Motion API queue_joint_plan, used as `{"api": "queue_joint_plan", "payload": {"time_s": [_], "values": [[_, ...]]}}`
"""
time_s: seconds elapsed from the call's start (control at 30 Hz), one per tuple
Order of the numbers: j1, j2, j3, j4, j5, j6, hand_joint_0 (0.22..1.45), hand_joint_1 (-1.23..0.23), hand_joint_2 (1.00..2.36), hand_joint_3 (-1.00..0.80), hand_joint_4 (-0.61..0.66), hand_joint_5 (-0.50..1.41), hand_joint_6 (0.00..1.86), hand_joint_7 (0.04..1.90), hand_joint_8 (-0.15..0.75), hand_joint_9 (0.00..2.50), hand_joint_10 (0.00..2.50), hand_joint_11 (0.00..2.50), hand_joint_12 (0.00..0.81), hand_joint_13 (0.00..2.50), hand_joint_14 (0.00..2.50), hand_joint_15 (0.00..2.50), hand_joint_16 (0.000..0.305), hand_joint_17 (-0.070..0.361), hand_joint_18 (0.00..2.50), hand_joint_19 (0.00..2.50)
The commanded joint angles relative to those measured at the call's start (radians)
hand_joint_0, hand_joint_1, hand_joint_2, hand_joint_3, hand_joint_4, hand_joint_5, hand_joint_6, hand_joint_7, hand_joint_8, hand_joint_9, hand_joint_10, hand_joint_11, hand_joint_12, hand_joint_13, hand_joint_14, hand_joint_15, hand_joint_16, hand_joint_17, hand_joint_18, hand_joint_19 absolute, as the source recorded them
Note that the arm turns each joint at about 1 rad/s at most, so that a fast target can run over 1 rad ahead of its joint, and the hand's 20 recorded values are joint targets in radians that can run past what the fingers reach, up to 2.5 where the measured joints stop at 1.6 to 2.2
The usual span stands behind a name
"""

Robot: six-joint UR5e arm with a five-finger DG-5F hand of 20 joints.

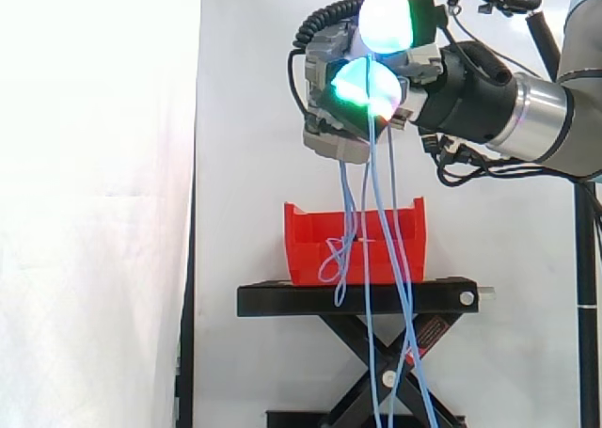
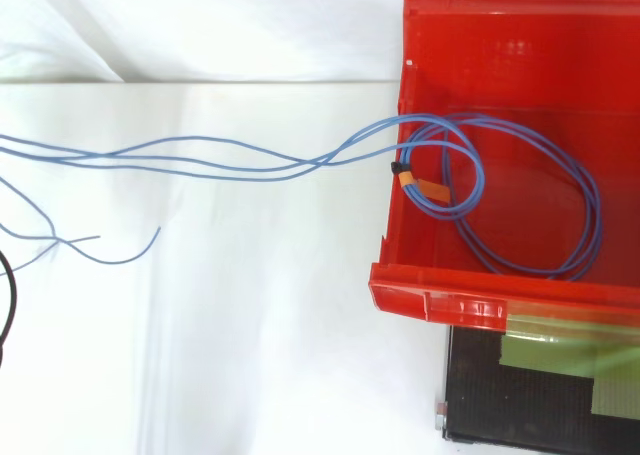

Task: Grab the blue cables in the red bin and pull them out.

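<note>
At the upper right of the side view, the hand (image 1: 329, 138) pinched the blue cables (image 1: 376, 221) in curled fingers, well above the red bin (image 1: 310, 245), apparently to draw them out, yet a loop lay inside it.

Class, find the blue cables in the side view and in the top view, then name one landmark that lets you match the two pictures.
Side view: the blue cables hang from the hand at upper centre, past the red bin to the bottom edge.
Top view: the cables coil in the bin at right, cross its left wall and run to the left edge.
Shared landmark: the red bin.
</note>
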Motion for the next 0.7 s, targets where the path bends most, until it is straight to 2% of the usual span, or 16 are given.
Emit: {"api": "queue_joint_plan", "payload": {"time_s": [0.0,0.23,0.3,0.67], "values": [[0.0,0.0,0.0,0.0,0.0,0.0,0.55,-0.8,1.0,-1.0,0.37,1.18,0.26,0.74,0.331,1.93,0.03,2.01,0.44,1.57,1.62,1.06,0.07,0.158,1.57,1.14],[0.0,0.0,0.0,0.0,0.0,0.0,0.57,-0.85,1.0,-1.0,0.36,1.19,0.26,0.76,0.32,1.96,0.0,2.02,0.427,1.58,1.58,1.06,0.067,0.152,1.59,1.2],[0.0,0.0,0.0,0.0,0.0,0.0,0.61,-0.88,1.0,-1.0,0.34,1.18,0.31,0.72,0.308,1.95,0.0,2.05,0.404,1.57,1.56,1.08,0.063,0.142,1.59,1.3],[0.0,0.0,-0.002,0.0,0.0,0.002,0.79,-0.92,1.0,-1.0,0.29,1.15,0.44,0.68,0.252,1.95,0.01,2.11,0.352,1.55,1.51,1.19,0.046,0.105,1.49,1.41]]}}
